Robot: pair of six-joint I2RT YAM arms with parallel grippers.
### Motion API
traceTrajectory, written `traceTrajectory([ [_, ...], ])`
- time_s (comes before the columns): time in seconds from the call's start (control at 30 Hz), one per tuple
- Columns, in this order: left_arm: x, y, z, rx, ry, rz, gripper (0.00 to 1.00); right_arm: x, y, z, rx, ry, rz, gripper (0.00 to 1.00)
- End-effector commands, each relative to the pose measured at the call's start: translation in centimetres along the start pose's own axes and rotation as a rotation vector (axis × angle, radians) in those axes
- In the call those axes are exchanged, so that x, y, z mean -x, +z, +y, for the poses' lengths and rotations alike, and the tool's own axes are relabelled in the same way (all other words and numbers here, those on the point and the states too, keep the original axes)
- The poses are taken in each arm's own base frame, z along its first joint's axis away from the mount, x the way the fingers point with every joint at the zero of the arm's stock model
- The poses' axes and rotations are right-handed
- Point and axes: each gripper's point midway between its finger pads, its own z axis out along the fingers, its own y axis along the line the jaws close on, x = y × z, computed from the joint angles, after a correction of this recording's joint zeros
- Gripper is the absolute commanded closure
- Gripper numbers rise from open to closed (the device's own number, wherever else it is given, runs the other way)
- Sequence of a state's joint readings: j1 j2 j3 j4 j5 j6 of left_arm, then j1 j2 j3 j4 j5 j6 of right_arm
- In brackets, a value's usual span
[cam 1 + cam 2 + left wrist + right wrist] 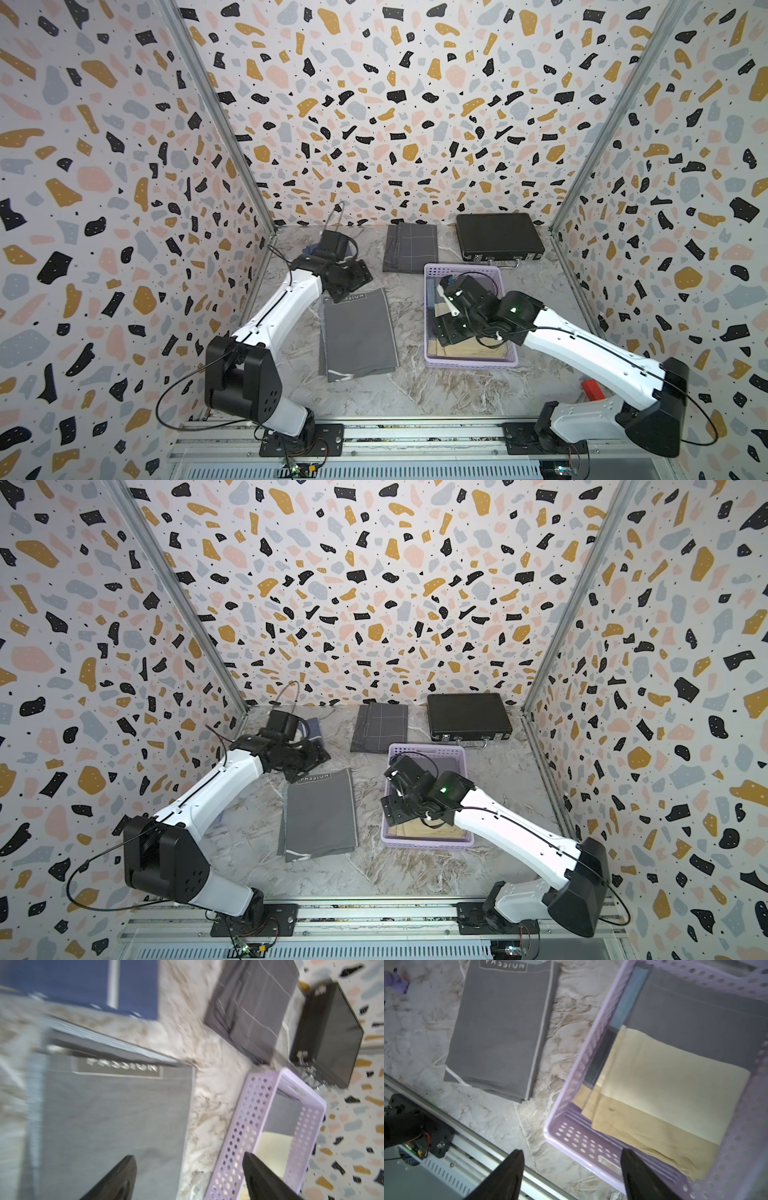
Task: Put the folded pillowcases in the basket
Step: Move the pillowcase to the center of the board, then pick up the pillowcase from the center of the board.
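The folded grey pillowcase (359, 332) marked PASSION lies flat on the bench (419, 395), just beside the lilac basket (471, 365). Left jaws and right jaws stand spread, empty. Cloth is likely light, limp, prone to unfolding: pinch all layers at a folded edge.

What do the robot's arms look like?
The left arm and right arm are white tubes with chunky black joints. Thin black cables loop along them. A green light glows on the right one. The left gripper and right gripper have pointed black fingers.
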State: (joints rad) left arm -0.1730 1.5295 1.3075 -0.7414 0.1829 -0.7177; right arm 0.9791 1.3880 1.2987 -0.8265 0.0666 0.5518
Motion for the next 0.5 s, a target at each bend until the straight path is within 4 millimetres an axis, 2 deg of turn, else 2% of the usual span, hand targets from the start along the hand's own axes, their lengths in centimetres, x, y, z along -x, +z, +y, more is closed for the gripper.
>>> traceTrajectory([
  [0.0,-1.3,1.0,6.6,0.144,-0.001,0.152,0.17,2.0,1.2,4.9,0.076,-0.042,-0.022,0.2],
  [0.13,-0.4,2.2,9.4,0.222,0.009,0.122,0.16,3.0,5.3,7.3,0.105,-0.02,0.046,0.18],
  [0.23,-0.2,2.9,9.6,0.23,0.038,0.137,0.17,3.3,7.8,8.0,0.086,-0.023,0.091,0.17],
  [0.37,0.5,4.1,11.5,0.323,0.107,0.153,0.16,2.4,11.0,8.5,0.079,-0.005,0.159,0.17],
  [0.47,0.5,5.7,12.3,0.328,0.104,0.199,0.17,1.0,12.9,8.2,0.072,0.029,0.2,0.17],
])
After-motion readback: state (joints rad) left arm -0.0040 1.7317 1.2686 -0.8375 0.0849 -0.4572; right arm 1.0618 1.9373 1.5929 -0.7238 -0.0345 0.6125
